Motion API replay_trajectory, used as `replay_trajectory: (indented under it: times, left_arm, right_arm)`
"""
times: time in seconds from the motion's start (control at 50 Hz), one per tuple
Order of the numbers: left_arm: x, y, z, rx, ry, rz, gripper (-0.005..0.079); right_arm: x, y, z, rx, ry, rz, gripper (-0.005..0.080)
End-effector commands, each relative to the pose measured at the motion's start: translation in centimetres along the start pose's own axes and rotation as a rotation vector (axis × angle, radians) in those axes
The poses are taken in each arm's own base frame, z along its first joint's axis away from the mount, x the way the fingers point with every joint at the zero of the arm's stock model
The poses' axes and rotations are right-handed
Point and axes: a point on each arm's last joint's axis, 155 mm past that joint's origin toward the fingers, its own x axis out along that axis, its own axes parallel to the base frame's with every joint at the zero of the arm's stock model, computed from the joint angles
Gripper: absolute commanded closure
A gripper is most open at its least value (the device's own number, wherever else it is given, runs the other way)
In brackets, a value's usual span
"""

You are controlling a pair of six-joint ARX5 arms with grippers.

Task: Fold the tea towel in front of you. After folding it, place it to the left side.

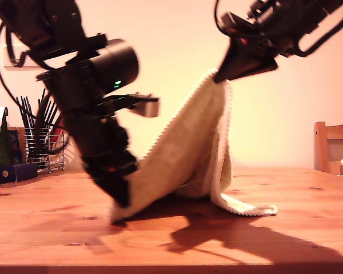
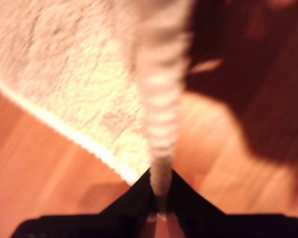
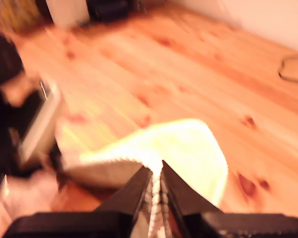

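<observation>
Cream tea towel (image 1: 197, 142) pinched by pressed-together jaws of my first gripper (image 2: 160, 201), my second gripper (image 3: 155, 191).

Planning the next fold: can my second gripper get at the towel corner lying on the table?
Probably not yet: my second gripper is shut on the tea towel at its raised edge, high above that loose corner.

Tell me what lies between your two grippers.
Only the tea towel: in the exterior view it slopes from my raised second gripper down to my first gripper near the table.
</observation>
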Motion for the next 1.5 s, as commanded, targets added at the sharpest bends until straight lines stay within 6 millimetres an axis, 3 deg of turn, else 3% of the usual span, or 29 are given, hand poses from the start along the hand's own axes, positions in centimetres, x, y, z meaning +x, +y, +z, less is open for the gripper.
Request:
replay_trajectory:
  times: [0.0, 0.38, 0.62, 0.98, 1.26, 1.36, 1.48]
  left_arm:
    - [-2.1, 2.3, 1.6, 0.007, -0.049, 0.061, 0.0762]
    - [-9.8, 10.8, 9.3, 0.010, -0.262, 0.251, 0.0762]
    - [-12.8, 14.1, 11.3, 0.040, -0.313, 0.325, 0.0762]
    - [-14.7, 18.1, 11.9, 0.014, -0.393, 0.389, 0.0762]
    - [-13.8, 20.8, 11.9, -0.013, -0.439, 0.423, 0.0762]
    - [-13.6, 21.3, 11.7, -0.024, -0.439, 0.432, 0.0762]
    - [-12.6, 21.1, 10.4, -0.064, -0.396, 0.397, 0.0762]
  right_arm:
    - [-0.2, -1.2, 1.4, -0.016, -0.026, -0.035, 0.0765]
    - [-1.3, -4.0, 6.2, -0.063, -0.098, -0.105, 0.0765]
    - [-0.3, -6.1, 7.9, -0.057, -0.104, -0.140, 0.0765]
    - [1.3, -10.0, 10.0, -0.052, -0.150, -0.203, 0.0765]
    - [3.8, -11.6, 12.2, -0.064, -0.226, -0.223, 0.0765]
    - [4.7, -12.0, 12.3, -0.061, -0.220, -0.220, 0.0765]
    - [5.5, -11.8, 10.9, -0.024, -0.177, -0.198, 0.0765]
